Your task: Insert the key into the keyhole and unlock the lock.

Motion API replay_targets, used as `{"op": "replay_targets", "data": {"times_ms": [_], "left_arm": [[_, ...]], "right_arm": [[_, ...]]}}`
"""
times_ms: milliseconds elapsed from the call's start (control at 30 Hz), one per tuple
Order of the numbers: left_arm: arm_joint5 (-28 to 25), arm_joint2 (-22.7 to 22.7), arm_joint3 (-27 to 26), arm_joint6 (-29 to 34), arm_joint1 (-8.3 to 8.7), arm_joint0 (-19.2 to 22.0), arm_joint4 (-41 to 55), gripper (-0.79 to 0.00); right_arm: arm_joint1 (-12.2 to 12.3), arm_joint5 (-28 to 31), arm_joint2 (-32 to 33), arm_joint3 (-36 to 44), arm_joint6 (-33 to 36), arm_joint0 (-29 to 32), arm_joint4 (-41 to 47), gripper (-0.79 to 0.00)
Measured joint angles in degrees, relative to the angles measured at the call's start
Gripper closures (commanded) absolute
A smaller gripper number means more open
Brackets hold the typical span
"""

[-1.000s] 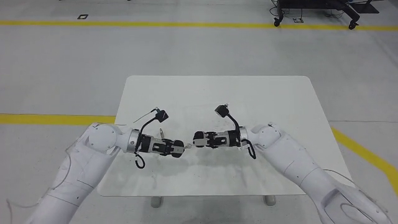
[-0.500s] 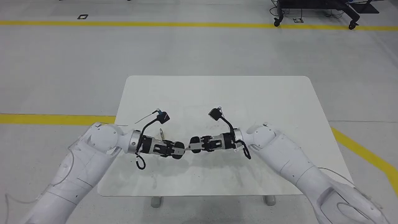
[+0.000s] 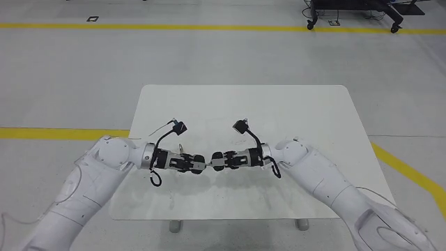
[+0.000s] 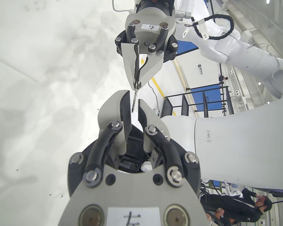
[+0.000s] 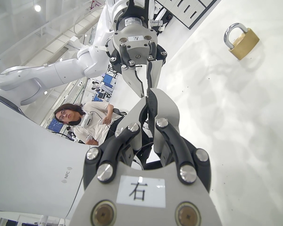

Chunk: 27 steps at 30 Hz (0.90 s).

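I note right gripper (image 4: 136, 86) pinching key (image 4: 133, 101) at fingertips, held above table (image 3: 306, 111), toward its near edge. Key blade projects between fingers of left gripper (image 4: 135, 109); those stand spread, gap visible either side. Brass lock (image 5: 241, 41) stands upright on table, apart from both grippers.

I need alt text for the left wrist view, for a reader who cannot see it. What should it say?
The right gripper, shut on a thin key, holds the key's blade in the gap between the open fingers of the left gripper. Both are above the white table.
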<state>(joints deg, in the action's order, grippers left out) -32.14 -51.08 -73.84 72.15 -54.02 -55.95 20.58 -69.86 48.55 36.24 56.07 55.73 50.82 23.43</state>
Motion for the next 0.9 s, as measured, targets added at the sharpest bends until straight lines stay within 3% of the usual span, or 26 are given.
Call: {"op": "replay_targets", "data": {"times_ms": [133, 267, 467, 567, 700, 767, 800, 900], "left_arm": [[-1.76, -2.92, 1.19, -1.74, 1.06, -0.05, -0.34, -0.785], [-2.64, -7.73, -0.3, -7.9, 2.66, -2.4, -8.93, -0.785], [11.71, -12.56, -14.28, -22.21, 4.81, -11.91, -33.73, -0.785], [18.53, -12.03, -19.17, -25.92, 4.97, -15.45, -42.65, -0.785], [23.43, -9.46, -19.23, -27.27, 4.34, -15.41, -48.64, -0.785], [25.57, -7.83, -18.9, -28.27, 3.89, -14.75, -51.59, -0.714], [26.66, -6.88, -18.79, -28.79, 3.61, -14.38, -53.08, -0.631], [28.12, -5.53, -18.52, -29.56, 3.07, -13.76, -54.57, -0.616]], "right_arm": [[1.32, 2.91, 2.37, 0.29, -2.91, 0.75, -0.29, 0.0], [3.31, 6.74, 6.28, 0.95, -6.75, 2.63, -0.85, 0.0], [6.28, 9.5, 15.8, 4.55, -15.24, 7.33, -4.88, 0.0], [7.12, 9.45, 20.67, 9.06, -21.7, 11.17, -9.96, 0.0], [7.51, 9.45, 23.87, 12.96, -26.51, 14.6, -14.52, 0.0], [7.5, 9.45, 23.79, 12.83, -26.32, 14.46, -14.32, 0.0], [7.5, 9.45, 23.75, 12.78, -26.25, 14.41, -14.25, 0.0], [7.5, 9.45, 23.74, 12.77, -26.23, 14.4, -14.24, 0.0]]}}
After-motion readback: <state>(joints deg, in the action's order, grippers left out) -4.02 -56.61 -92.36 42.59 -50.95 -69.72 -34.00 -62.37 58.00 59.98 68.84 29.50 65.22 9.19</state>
